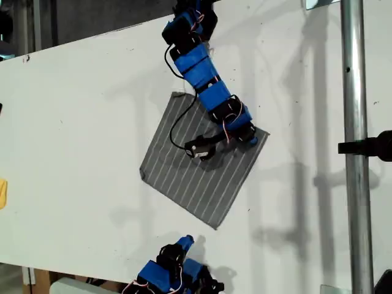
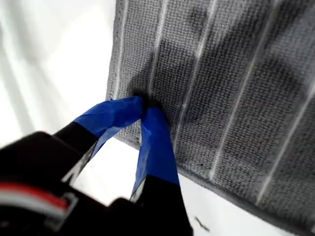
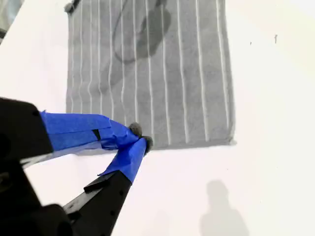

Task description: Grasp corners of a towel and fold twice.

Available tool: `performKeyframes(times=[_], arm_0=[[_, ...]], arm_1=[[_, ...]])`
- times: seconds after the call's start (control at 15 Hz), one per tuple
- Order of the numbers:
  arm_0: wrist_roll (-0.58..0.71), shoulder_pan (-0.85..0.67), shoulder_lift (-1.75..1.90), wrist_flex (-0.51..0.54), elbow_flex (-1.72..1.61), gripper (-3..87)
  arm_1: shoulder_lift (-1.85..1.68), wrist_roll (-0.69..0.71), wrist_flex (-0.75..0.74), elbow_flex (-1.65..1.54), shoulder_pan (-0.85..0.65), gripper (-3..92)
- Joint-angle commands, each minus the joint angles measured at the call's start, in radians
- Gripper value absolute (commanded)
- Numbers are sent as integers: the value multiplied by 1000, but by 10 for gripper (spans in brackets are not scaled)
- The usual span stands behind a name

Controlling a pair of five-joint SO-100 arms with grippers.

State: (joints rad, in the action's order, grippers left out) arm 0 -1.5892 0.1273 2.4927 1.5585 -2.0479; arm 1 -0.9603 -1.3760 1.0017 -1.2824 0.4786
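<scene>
White table (image 1: 73, 122) first, with the towel (image 1: 196, 171) lying flat and diamond-wise at its middle. My first gripper (image 1: 250, 139) is down at the corner (image 1: 263, 136) on the exterior view's right, fingers pinched together on the cloth. My second gripper (image 3: 140, 140) hovers over bare table just off the near hem, fingers closed on nothing. To do this step well, I judge, it should open, drop onto its own corner and bite past the hem before either gripper lifts.
</scene>
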Motion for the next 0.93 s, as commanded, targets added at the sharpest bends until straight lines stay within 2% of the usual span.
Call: performKeyframes(times=[0.0, 0.2, 0.4, 0.53, 0.87], arm_0=[[-5, 9, 5, -31, 2, -29], [-2, 11, -5, -44, 3, -29], [-5, 14, -8, -46, 5, -29], [-2, 14, -9, -49, 8, -29], [0, 8, -14, -60, 2, -29]], arm_1=[[-156, -69, 64, -160, 41, -2], [-313, -130, 109, -356, 52, -2], [-465, -147, 61, -511, 35, -2], [-460, -117, 77, -423, 48, -2], [-506, 29, 305, 6, 95, -2]])
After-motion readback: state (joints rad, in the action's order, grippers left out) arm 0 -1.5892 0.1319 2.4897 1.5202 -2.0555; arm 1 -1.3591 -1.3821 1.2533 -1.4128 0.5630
